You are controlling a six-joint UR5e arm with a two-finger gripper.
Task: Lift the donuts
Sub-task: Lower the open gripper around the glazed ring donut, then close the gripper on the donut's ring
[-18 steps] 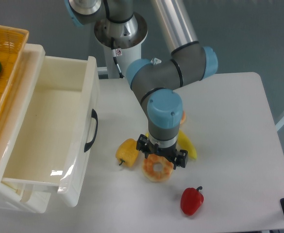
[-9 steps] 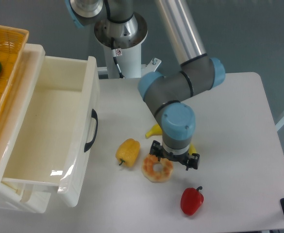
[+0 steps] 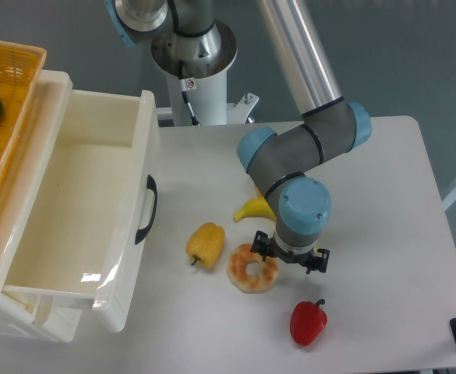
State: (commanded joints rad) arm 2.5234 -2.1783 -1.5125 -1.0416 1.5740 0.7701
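Observation:
The donut [image 3: 252,269], an orange and cream ring with a centre hole, lies flat on the white table [image 3: 368,195] in front of the middle. My gripper [image 3: 292,259] points straight down just to the right of it. Its black fingers stand spread apart and its left finger is at the donut's right edge. The gripper holds nothing. The wrist leaves the fingertips in view from above.
A yellow bell pepper [image 3: 205,243] lies left of the donut. A yellow banana [image 3: 252,209] lies behind it, partly under the arm. A red pepper [image 3: 308,322] lies at the front right. An open white drawer [image 3: 146,156] and a wicker basket [image 3: 9,62] stand at the left.
My gripper has moved to the right, from over the donut to beside its right edge. The donut has stayed on the table in almost the same place.

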